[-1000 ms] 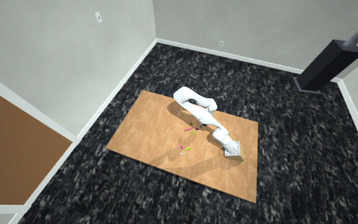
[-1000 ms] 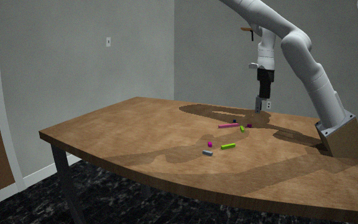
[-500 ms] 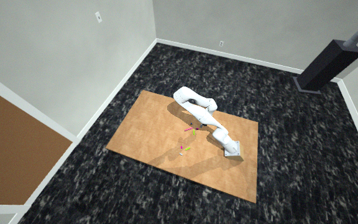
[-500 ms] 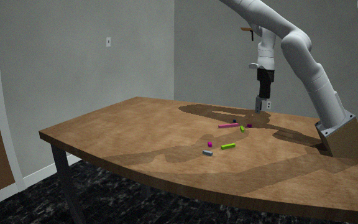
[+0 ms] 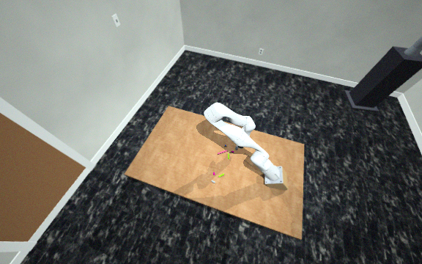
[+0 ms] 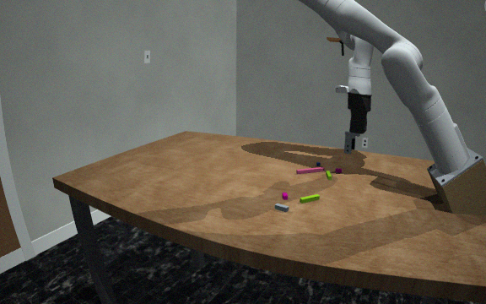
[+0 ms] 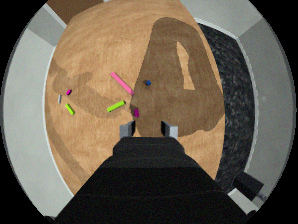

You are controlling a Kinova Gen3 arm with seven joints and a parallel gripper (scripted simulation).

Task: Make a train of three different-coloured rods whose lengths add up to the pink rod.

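Seven rods counted on the one counter [image 5: 182, 139] [image 6: 163, 160] [image 7: 100, 45], in two loose groups.

First group, four rods, nearer the tool:
- One pink rod [image 5: 222, 152] [image 6: 310, 171] [image 7: 122, 83], the longest of the seven, lying flat.
- One blue rod [image 5: 226, 146] [image 6: 318, 164] [image 7: 148, 82], the smallest, near the pink, in the arm's shadow.
- One lime rod [image 5: 228, 156] [image 6: 328, 175] [image 7: 116, 106], near one end of the pink and angled to it.
- One short magenta rod [image 5: 232, 152] [image 6: 338, 171] [image 7: 136, 113], looking darker in the shade, beside that lime, apart from it.

Second group, three rods, well apart from the first:
- One more lime rod [image 5: 221, 175] [image 6: 310, 198] [image 7: 70, 109].
- One brighter magenta rod [image 5: 214, 174] [image 6: 284, 196] [image 7: 69, 92].
- One grey rod [image 5: 213, 181] [image 6: 282, 207] [image 7: 60, 99], near the magenta and the lime but touching neither.

Tally by colour: two lime, two magenta, one each of pink, blue, grey. Trains: none; no three rods stand end to end in one line.

One arm [image 5: 238, 133] [image 6: 405, 63], one tool [image 5: 239, 147] [image 6: 350, 148] [image 7: 148, 126]. Its two fingers point down above the counter, spread wide apart, nothing clamped between them. In the wrist view the shaded magenta is the rod seen closest to the fingers.
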